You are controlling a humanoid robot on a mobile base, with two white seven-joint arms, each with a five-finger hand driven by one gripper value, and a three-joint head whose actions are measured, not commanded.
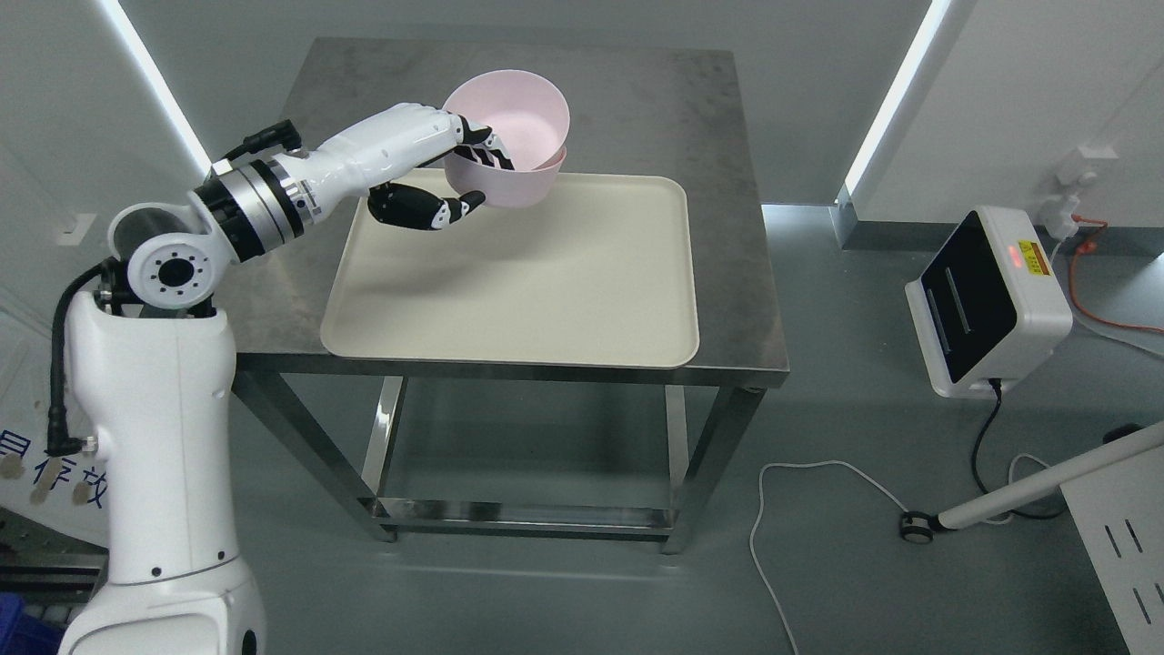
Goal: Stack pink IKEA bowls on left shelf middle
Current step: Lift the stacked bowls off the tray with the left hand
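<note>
Two pink bowls [509, 136] are held nested, one inside the other, above the far left corner of a cream tray [546, 291] on a steel table. My left hand [459, 173] grips the stack at its near left side: fingers [482, 150] over the rim, thumb [455, 207] under the lower bowl's wall. The stack looks tilted slightly and held above the tray's edge. My right arm is not visible.
The steel table [727, 227] has an open frame below. A white and black device [987, 305] with a red light stands on the floor at right, with cables [818, 473] trailing. A white pole on a caster [1018, 496] lies at the lower right.
</note>
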